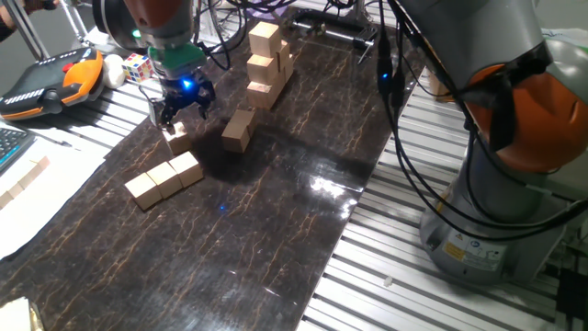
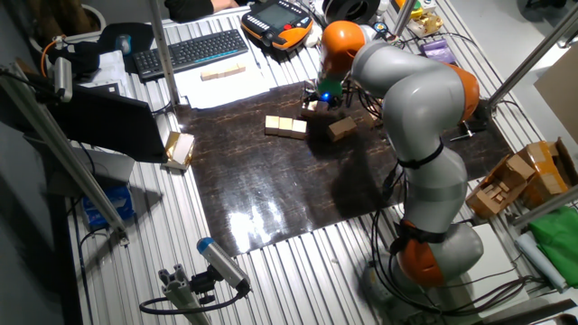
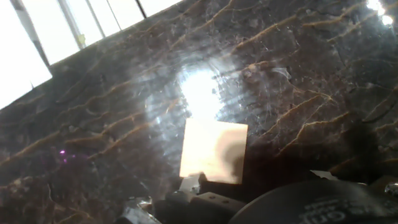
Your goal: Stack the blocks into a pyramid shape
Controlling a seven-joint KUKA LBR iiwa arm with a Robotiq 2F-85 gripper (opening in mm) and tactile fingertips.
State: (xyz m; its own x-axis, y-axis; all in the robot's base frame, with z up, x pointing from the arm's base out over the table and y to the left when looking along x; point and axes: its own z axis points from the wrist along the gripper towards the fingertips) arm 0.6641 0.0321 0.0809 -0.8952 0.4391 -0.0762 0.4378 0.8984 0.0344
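The gripper [image 1: 182, 108] hovers over a lone block [image 1: 177, 140] (fingers spread) and, descending off-centre, could knock it aside.

Dark marble-look mat [image 1: 276, 239] (glossy glare) on slatted metal table [image 1: 432, 294].

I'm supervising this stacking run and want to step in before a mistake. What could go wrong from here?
1. The gripper hovers over a single light tan wooden cube near the row of three tan cubes; a skewed descent could push it aside rather than grasp it.
2. Two more tan cubes and a tall tower of similar wooden cubes stand close by; a wide swing might topple the tower.
3. Glare on the dark marbled mat could blur the cube's edges in the hand view.
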